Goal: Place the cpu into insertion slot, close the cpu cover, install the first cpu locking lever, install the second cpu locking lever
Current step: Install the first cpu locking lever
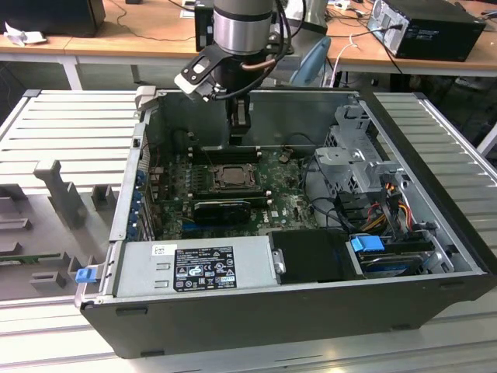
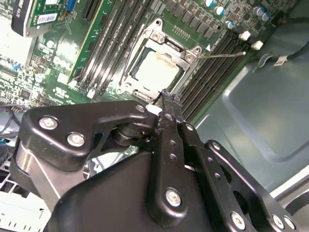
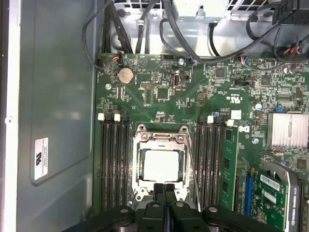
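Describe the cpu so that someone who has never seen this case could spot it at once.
Inside the open computer case, find the green motherboard and the two banks of long black memory slots. Between them lies the square grey cpu cover; the cpu is the flat square in its window, smooth and pale beige where its neighbours are dark or green.

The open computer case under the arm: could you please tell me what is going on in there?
Inside the case, the arm's end effector, shut and empty, hangs at the edge of the slot. The cpu already sits in it, and the cover lies flat around the chip.
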Robot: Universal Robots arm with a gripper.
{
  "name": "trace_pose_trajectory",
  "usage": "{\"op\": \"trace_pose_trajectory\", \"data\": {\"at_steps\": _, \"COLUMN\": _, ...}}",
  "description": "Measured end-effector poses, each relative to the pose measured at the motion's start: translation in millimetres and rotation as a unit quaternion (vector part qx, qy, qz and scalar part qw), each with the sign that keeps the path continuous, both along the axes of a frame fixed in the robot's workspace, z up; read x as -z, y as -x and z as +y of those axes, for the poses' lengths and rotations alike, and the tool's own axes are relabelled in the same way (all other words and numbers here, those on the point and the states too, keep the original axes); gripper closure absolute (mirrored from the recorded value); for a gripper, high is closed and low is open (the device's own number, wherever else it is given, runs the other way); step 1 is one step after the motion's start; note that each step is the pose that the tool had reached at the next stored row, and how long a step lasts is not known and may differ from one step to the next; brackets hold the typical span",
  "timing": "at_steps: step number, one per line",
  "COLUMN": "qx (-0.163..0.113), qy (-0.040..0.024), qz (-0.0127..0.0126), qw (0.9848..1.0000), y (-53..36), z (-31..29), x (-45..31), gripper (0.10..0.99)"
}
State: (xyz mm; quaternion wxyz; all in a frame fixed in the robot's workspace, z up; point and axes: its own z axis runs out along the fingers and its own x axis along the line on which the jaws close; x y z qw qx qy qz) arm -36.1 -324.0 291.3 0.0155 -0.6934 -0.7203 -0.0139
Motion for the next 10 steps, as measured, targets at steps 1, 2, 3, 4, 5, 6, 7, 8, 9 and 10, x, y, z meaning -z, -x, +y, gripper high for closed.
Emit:
{"op": "trace_pose_trajectory", "data": {"at_steps": 1, "qx": -0.006, "qy": 0.0001, "qz": 0.0, "qw": 1.0, "y": 0.0, "z": 0.0, "x": 0.0, "gripper": 0.98}}
{"op": "trace_pose_trajectory", "data": {"at_steps": 2, "qx": -0.019, "qy": 0.0001, "qz": 0.0001, "qw": 0.9998, "y": 0.0, "z": 0.0, "x": 0.1, "gripper": 0.98}}
{"op": "trace_pose_trajectory", "data": {"at_steps": 3, "qx": -0.027, "qy": 0.0001, "qz": 0.0001, "qw": 0.9996, "y": 0.0, "z": 0.0, "x": 0.2, "gripper": 0.98}}
{"op": "trace_pose_trajectory", "data": {"at_steps": 4, "qx": -0.035, "qy": 0.0001, "qz": 0.0001, "qw": 0.9994, "y": 0.0, "z": 0.0, "x": 0.2, "gripper": 0.98}}
{"op": "trace_pose_trajectory", "data": {"at_steps": 5, "qx": -0.052, "qy": 0.0001, "qz": 0.0, "qw": 0.9986, "y": 0.0, "z": 0.0, "x": 0.4, "gripper": 0.98}}
{"op": "trace_pose_trajectory", "data": {"at_steps": 6, "qx": -0.072, "qy": 0.0001, "qz": 0.0, "qw": 0.9974, "y": 0.0, "z": 0.0, "x": 0.4, "gripper": 0.98}}
{"op": "trace_pose_trajectory", "data": {"at_steps": 7, "qx": -0.076, "qy": 0.0001, "qz": 0.0, "qw": 0.9971, "y": 0.0, "z": 0.0, "x": 0.4, "gripper": 0.98}}
{"op": "trace_pose_trajectory", "data": {"at_steps": 8, "qx": -0.086, "qy": 0.0, "qz": 0.0, "qw": 0.9963, "y": 0.1, "z": 0.0, "x": 0.4, "gripper": 0.98}}
{"op": "trace_pose_trajectory", "data": {"at_steps": 9, "qx": -0.09, "qy": 0.0001, "qz": 0.0, "qw": 0.996, "y": 0.1, "z": 0.0, "x": 0.4, "gripper": 0.98}}
{"op": "trace_pose_trajectory", "data": {"at_steps": 10, "qx": -0.093, "qy": 0.0001, "qz": 0.0, "qw": 0.9957, "y": 0.0, "z": 0.0, "x": 0.4, "gripper": 0.98}}
